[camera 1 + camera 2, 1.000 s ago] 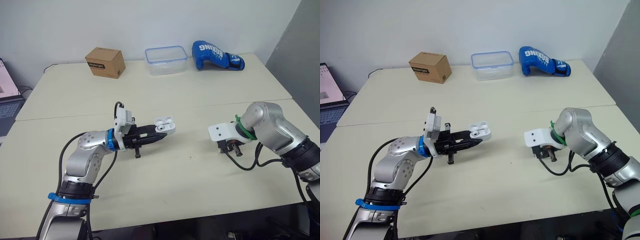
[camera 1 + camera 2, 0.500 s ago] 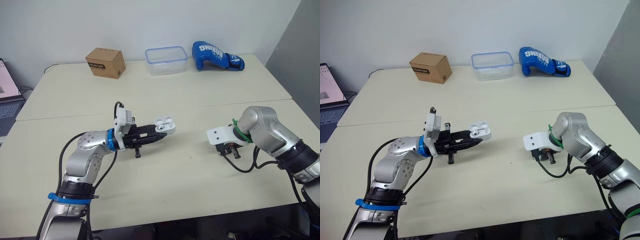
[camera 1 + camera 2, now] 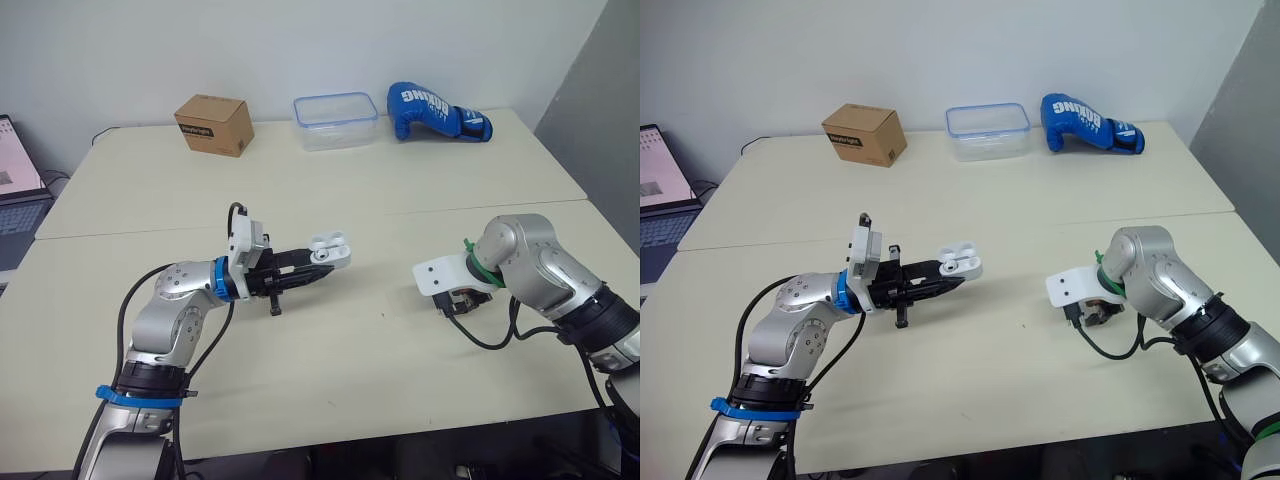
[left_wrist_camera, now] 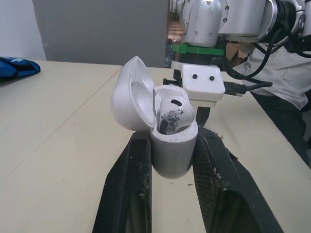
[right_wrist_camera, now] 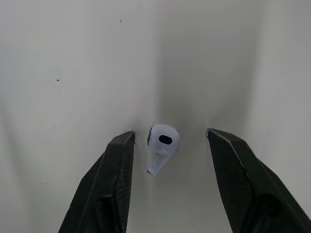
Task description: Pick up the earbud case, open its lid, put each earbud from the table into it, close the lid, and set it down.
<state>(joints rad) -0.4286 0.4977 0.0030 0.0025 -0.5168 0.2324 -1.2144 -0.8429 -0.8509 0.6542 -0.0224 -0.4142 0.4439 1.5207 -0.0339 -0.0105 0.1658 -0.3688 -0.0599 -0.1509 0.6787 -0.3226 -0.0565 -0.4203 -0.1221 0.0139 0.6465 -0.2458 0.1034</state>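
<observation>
Right gripper [image 5: 170,135] has just tipped down over the loose earbud [image 5: 162,145] on the counter [image 3: 350,370], jaws spread either side, not yet closed; left gripper [image 3: 316,264] jaws clench the open case [image 4: 167,141] mid-air, one bud [image 4: 173,110] already in, so pinch looks next.

We found the white earbud case [image 4: 172,158] upright, clamped in the left hand [image 4: 173,138], lid open, one earbud [image 4: 171,110] seated inside. The second earbud [image 5: 162,144] lay on the counter [image 5: 73,58] between the spread fingers of the right hand [image 5: 170,136].
</observation>
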